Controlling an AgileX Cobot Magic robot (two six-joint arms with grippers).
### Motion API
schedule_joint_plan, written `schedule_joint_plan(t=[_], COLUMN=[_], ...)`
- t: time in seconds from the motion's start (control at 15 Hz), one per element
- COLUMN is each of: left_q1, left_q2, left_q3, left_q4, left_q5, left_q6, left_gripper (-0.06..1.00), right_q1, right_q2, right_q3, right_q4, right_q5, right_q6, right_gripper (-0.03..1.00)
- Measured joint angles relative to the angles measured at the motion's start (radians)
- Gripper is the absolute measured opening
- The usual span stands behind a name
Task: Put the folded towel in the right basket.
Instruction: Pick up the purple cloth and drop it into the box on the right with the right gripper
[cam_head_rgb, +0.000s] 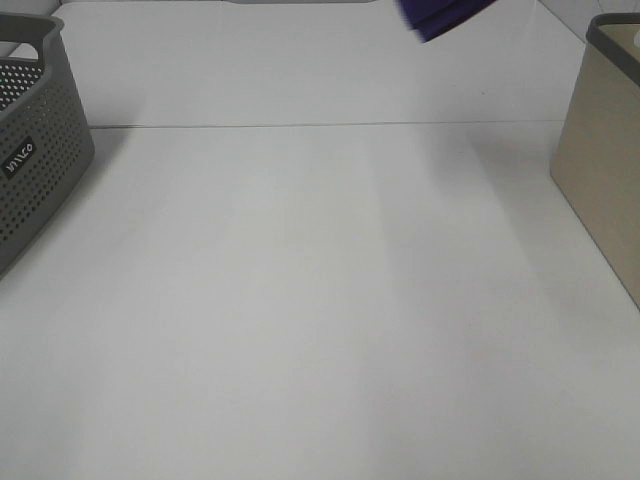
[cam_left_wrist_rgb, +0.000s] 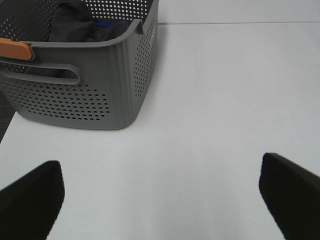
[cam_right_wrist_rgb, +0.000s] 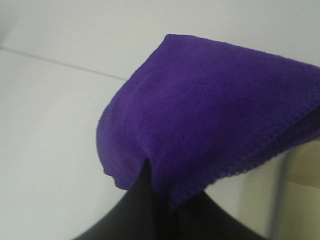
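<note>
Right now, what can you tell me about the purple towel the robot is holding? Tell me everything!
The purple fuzzy cloth towel is folded, soft-looking like microfibre, with a stitched hem along one edge. The right gripper pinches one fold, holding it above the white table. In the high view only one corner shows, at the top edge, left of the beige basket.

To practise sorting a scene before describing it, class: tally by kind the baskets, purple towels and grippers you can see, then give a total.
Baskets: 2, the grey basket and the beige basket
Purple towels: 1, the purple towel, pinched in the right gripper
Grippers: 2, the left gripper and the right gripper
Total: 5
</note>
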Motion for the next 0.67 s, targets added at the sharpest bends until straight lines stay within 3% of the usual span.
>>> schedule_joint_plan(t=[0.2, 0.47, 0.67], left_q1=[0.0, 0.0, 0.0], left_q2=[0.0, 0.0, 0.0], left_q3=[0.0, 0.0, 0.0], left_q4=[0.0, 0.0, 0.0], left_q5=[0.0, 0.0, 0.0], left_q6=[0.0, 0.0, 0.0], left_gripper=[0.99, 0.99, 0.99], right_q1=[-0.223, -0.487, -0.555], right_q2=[-0.05, -0.049, -0.038], right_q3=[0.0, 0.015, 0.038], right_q4=[-0.06, -0.06, -0.06], right_q5=[0.004, 0.014, 0.013], right_q6=[0.001, 0.039, 0.056], right_gripper=[0.05, 0.05, 0.05])
